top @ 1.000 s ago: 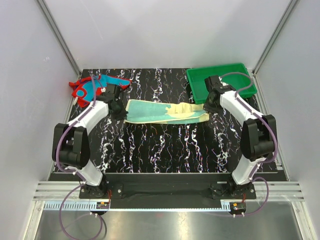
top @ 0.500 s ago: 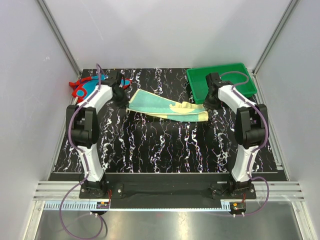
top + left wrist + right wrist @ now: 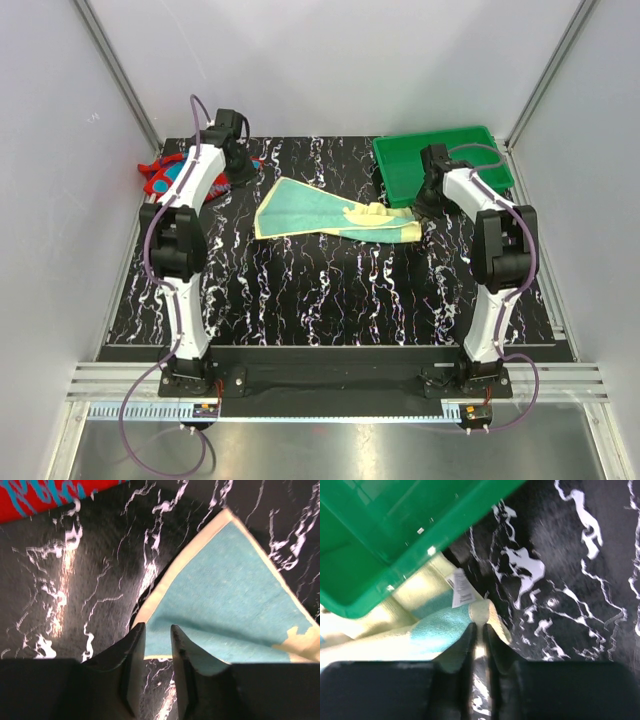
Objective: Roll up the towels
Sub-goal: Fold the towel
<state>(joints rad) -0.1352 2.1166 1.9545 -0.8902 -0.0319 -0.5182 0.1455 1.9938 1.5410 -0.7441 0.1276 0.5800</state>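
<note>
Yellow towel lay spread mid-table with the roll not started, left gripper narrowly parted and empty by its left corner, right gripper nearly closed at the right corner, hold unclear; next needed an edge pinch.

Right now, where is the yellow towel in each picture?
Top external: towel at centre.
Left wrist: towel on the right, teal face up.
Right wrist: towel lower left, below the green tray.
Shared landmark: the black marbled table.
</note>
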